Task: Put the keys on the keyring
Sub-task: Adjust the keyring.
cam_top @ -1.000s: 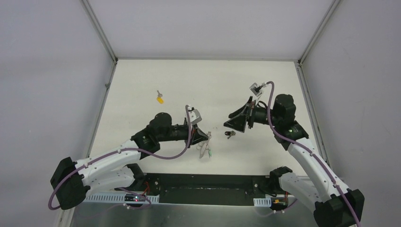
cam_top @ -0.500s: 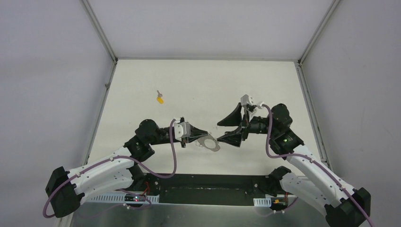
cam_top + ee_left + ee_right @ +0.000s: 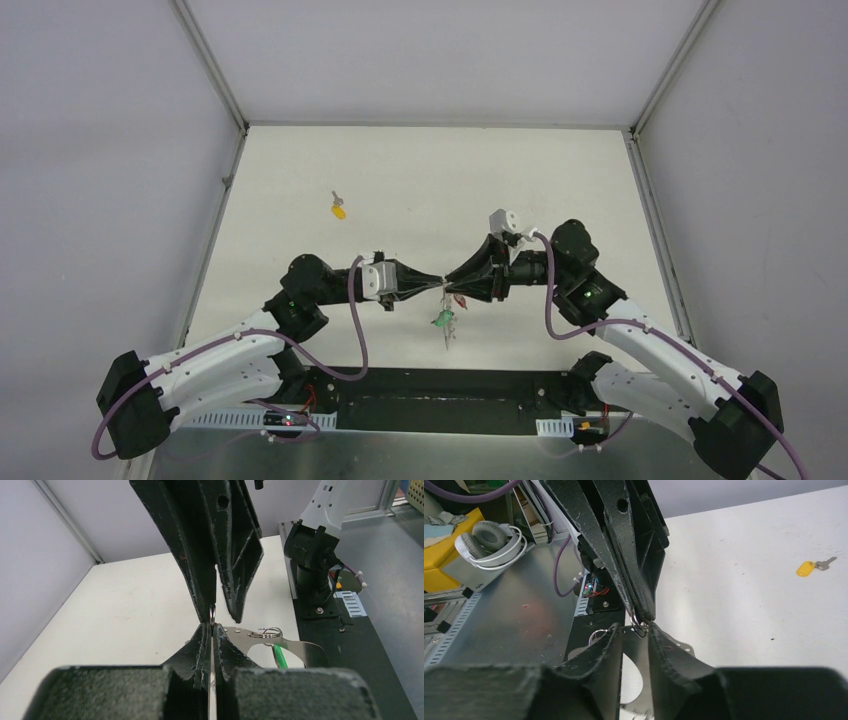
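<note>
1. where the two pairs of jaws meet tip to tip above the bench (image 3: 420, 170), the left jaws are pressed flat together on a small wire ring of the keyring (image 3: 300, 647). its flat silvery plate hangs down below them.
2. facing them, the right jaws stand a little apart, with a narrow gap between, around that same ring at the left tips. i see nothing pinched in them, though the small wire ring (image 3: 639, 627) sits right at the meeting point.
3. just below the jaws hangs the green-tagged key (image 3: 443, 320), seemingly from the keyring. how it is attached is too small to tell.
4. well apart from both pairs, out beyond the left jaws, the yellow-tagged key (image 3: 805, 569) lies on the bench, not yet on the loop. the black-tagged key i cannot pick out.
5. the step in hand looks like a two-handed working of the small wire ring.
   - the left grip should be firm and unmoving.
   - the right jaws should close only on the small ring, never on the left tips.
   - any pull should run slowly along the ring, so that it neither twists nor springs free.
</note>
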Controlling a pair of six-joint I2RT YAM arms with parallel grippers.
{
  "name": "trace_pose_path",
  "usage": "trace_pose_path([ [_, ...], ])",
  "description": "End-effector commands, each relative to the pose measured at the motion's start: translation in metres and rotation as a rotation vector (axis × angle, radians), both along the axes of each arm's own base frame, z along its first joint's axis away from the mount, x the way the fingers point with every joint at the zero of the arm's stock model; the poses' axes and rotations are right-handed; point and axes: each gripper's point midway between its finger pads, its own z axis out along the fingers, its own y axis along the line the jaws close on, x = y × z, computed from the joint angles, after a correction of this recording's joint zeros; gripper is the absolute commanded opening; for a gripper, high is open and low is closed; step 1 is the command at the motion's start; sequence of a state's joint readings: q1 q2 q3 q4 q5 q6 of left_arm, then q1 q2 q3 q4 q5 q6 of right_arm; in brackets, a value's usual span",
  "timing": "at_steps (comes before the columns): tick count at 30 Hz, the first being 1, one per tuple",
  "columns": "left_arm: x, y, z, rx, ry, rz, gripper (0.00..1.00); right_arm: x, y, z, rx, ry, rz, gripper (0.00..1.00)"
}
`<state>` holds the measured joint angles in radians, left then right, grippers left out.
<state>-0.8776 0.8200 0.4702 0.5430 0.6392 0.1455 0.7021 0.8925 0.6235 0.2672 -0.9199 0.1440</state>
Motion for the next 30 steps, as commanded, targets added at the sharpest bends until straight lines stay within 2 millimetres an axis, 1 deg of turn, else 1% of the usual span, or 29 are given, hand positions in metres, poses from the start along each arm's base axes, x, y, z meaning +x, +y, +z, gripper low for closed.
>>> trace_pose_path([
  [1, -0.010, 0.000, 0.027, -0.085, -0.067, -0.045, 0.00, 0.003, 0.005, 0.014, 0.044, -0.101, -0.011, 0.20],
  [2, -0.010, 0.000, 0.027, -0.087, -0.066, -0.046, 0.00, 0.003, 0.005, 0.014, 0.043, -0.102, -0.010, 0.16],
  [4, -0.011, 0.000, 0.028, -0.088, -0.062, -0.050, 0.00, 0.003, 0.006, 0.013, 0.042, -0.101, -0.012, 0.12],
  [6, -0.012, 0.000, 0.028, -0.086, -0.057, -0.054, 0.00, 0.003, 0.006, 0.015, 0.044, -0.106, -0.015, 0.00],
  [11, -0.011, 0.000, 0.024, -0.069, -0.040, -0.052, 0.00, 0.002, 0.005, 0.011, 0.017, -0.107, -0.018, 0.00],
  [12, -0.011, 0.000, 0.023, -0.060, -0.032, -0.052, 0.04, 0.002, 0.004, 0.009, -0.002, -0.103, -0.021, 0.00],
  [13, -0.010, 0.000, 0.019, -0.040, -0.014, -0.045, 0.15, 0.003, 0.003, 0.007, -0.022, -0.107, -0.025, 0.00],
  [15, -0.007, 0.002, 0.014, -0.008, 0.025, -0.017, 0.28, 0.001, -0.002, 0.002, -0.072, -0.100, -0.029, 0.00],
  [18, 0.000, 0.006, 0.005, 0.048, 0.081, 0.039, 0.42, 0.003, -0.010, -0.006, -0.159, -0.116, -0.049, 0.00],
  [19, 0.002, 0.008, 0.003, 0.066, 0.094, 0.054, 0.45, 0.003, -0.013, -0.008, -0.187, -0.115, -0.053, 0.00],
  [21, 0.003, 0.011, -0.002, 0.106, 0.107, 0.069, 0.48, 0.004, -0.017, -0.008, -0.238, -0.110, -0.061, 0.00],
  [24, 0.003, 0.013, -0.005, 0.171, 0.123, 0.074, 0.49, 0.005, -0.023, -0.014, -0.328, -0.071, -0.073, 0.00],
  [26, 0.004, 0.011, -0.010, 0.220, 0.149, 0.070, 0.49, 0.007, -0.026, -0.019, -0.391, -0.043, -0.077, 0.00],
  [29, 0.004, 0.004, -0.012, 0.267, 0.186, 0.041, 0.47, 0.009, -0.031, -0.026, -0.491, 0.007, -0.087, 0.00],
  [30, 0.004, 0.002, -0.012, 0.274, 0.200, 0.032, 0.46, 0.008, -0.034, -0.031, -0.538, 0.033, -0.088, 0.00],
])
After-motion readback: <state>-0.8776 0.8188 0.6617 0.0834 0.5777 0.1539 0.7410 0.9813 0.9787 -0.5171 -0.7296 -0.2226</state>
